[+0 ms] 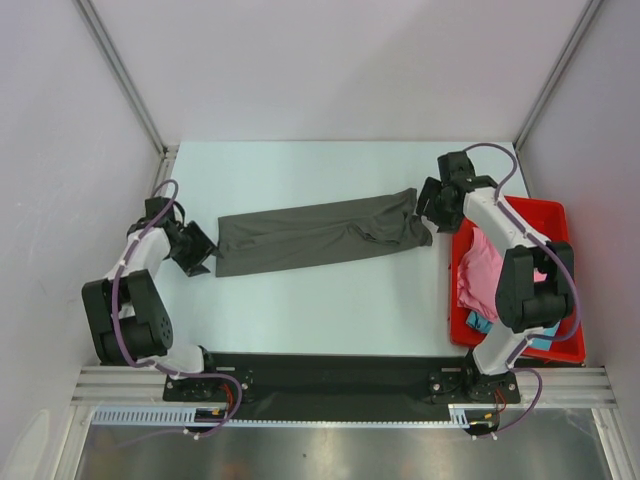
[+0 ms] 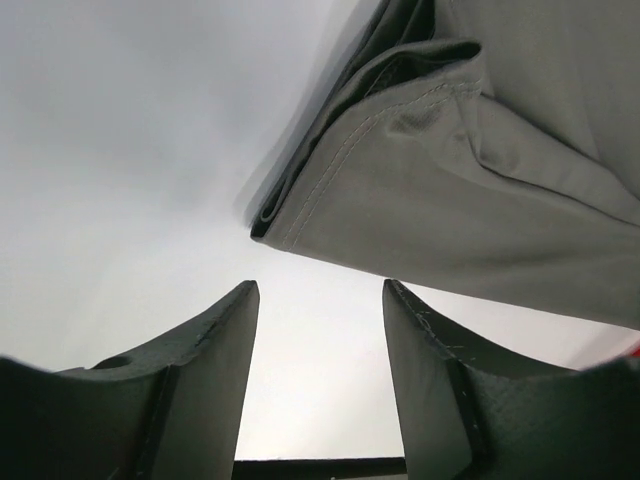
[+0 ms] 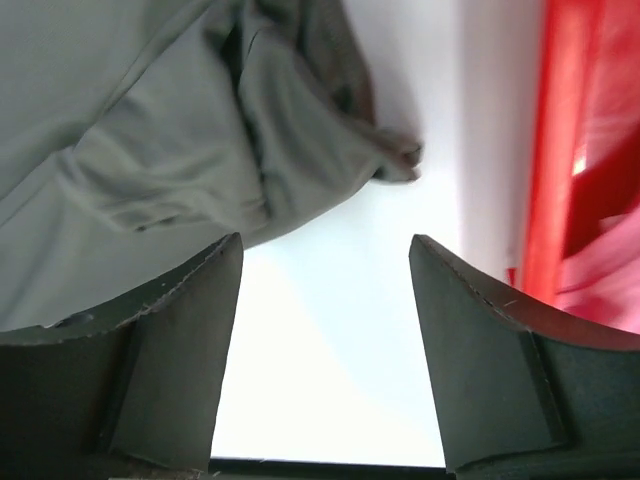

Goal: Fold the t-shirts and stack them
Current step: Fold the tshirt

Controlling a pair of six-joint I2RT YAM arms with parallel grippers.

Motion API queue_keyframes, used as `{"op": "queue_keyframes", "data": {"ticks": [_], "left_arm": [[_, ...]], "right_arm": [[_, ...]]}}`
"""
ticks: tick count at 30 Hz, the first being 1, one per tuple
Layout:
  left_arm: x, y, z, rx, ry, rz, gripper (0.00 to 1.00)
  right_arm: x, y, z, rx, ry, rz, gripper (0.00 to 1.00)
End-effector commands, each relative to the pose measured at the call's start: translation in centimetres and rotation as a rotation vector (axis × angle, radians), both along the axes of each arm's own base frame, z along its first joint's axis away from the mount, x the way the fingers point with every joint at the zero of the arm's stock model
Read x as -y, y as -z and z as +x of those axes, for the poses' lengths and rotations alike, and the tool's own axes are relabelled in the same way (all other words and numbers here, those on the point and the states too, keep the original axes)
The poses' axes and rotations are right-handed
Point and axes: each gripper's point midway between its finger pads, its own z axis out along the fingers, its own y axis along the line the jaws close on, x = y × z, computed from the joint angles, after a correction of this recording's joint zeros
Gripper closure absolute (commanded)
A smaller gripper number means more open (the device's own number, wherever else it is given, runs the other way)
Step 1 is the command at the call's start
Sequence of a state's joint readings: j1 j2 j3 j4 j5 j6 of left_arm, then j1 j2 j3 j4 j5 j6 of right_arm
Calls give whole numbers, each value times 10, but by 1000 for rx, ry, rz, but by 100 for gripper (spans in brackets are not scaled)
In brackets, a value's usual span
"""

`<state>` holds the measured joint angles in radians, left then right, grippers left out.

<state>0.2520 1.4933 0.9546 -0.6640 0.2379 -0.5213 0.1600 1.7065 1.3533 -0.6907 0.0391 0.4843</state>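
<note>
Overhead, the pale matte table (image 1: 330, 310) carries the charcoal-grey t-shirt (image 1: 320, 236), a long, soft, wrinkled band across its middle. At right, a red plastic tray (image 1: 555, 214) holds the crumpled pink t-shirt (image 1: 480, 268) and the turquoise t-shirt (image 1: 478, 322). Only the wrist views show the grey shirt's stitched hem. The left gripper (image 2: 320, 292) and right gripper (image 3: 325, 240) gape empty at the band's ends.

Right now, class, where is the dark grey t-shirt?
In the top view the dark grey t-shirt lies stretched between the left gripper and the right gripper, near the red tray.
</note>
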Motion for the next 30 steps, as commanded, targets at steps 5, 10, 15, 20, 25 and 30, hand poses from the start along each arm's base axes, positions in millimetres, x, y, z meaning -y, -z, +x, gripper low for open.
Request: {"op": "queue_keyframes", "data": {"ticks": [5, 10, 15, 20, 25, 30], "left_arm": [[2, 20, -15, -85, 56, 21, 41], [5, 32, -7, -96, 35, -12, 41], [4, 44, -7, -136, 29, -21, 41], [3, 54, -9, -162, 13, -20, 41], [1, 61, -6, -174, -1, -12, 48], [-2, 70, -7, -211, -11, -7, 62]], "right_arm": [[-31, 4, -12, -8, 138, 284, 28], [-25, 28, -23, -53, 224, 281, 28], [-25, 42, -21, -37, 279, 326, 28], [-20, 48, -7, 7, 342, 327, 28], [-18, 60, 2, -13, 360, 304, 29], [-19, 68, 5, -16, 380, 277, 30]]}}
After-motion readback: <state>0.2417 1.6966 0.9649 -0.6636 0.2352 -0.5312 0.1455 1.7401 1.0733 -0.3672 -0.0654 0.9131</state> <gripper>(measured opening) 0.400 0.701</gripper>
